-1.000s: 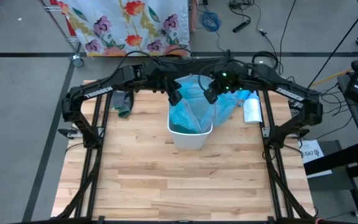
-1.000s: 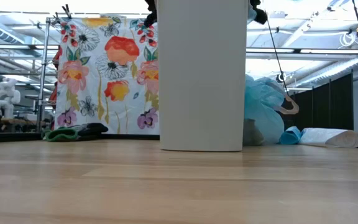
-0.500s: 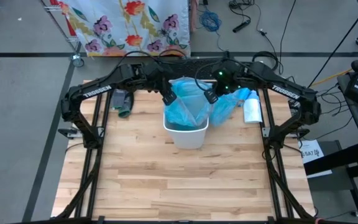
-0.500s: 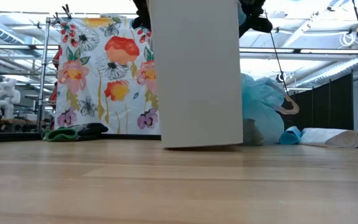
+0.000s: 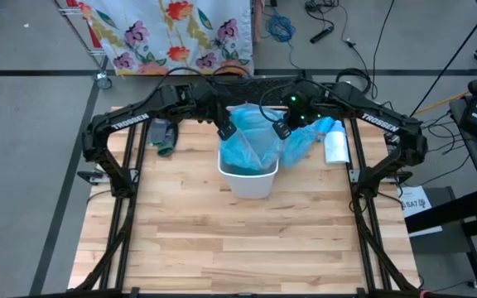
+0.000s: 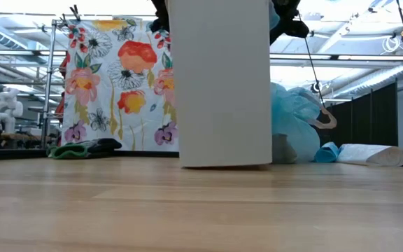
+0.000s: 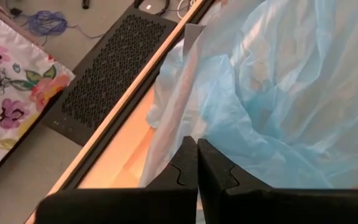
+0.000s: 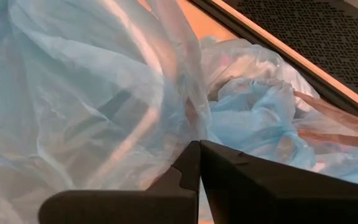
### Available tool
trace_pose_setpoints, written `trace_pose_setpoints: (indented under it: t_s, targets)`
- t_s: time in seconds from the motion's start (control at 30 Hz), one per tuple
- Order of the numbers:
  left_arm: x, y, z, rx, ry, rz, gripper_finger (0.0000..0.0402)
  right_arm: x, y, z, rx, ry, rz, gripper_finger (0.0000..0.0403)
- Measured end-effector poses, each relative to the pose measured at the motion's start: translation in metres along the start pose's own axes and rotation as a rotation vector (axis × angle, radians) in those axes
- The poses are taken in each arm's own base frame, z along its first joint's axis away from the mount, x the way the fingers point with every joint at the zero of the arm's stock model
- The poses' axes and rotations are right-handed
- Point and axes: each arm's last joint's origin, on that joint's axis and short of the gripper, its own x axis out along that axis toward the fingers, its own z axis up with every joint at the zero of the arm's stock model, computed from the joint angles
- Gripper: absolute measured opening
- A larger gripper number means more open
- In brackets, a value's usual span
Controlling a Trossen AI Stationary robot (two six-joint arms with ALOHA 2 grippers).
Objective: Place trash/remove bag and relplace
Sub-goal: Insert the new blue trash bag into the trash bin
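I am watching the left gripper (image 5: 224, 131) and right gripper (image 5: 280, 130) pinching the blue bag (image 5: 251, 141) between clenched jaws. The white bin (image 5: 248, 180) is sitting just below both jaws.

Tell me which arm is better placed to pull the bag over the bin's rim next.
Neither clearly: left claw and right claw each pinch the blue bag above opposite sides of the white bin.

Trash (image 8: 328, 134) prob. bagged, behind bin.

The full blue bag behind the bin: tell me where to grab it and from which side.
Grip the bunched neck at the top of the full blue bag, coming from above. The neck is narrow; the body below bulges wide, and the bin crowds one side.
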Motion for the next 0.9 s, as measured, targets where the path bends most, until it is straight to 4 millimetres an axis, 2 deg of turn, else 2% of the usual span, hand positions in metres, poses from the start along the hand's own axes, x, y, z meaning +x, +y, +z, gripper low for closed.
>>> trace_pose_setpoints:
  t_s: [0.6, 0.9]
  targets:
    - [-0.008, 0.003, -0.004, 0.023, 0.068, -0.057, 0.0000, 0.000, 0.000, 0.000, 0.008, -0.001, 0.000, 0.0000]
    - [-0.029, 0.011, -0.006, 0.009, 0.028, -0.050, 0.0000, 0.000, 0.000, 0.000, -0.008, -0.002, -0.001, 0.0000]
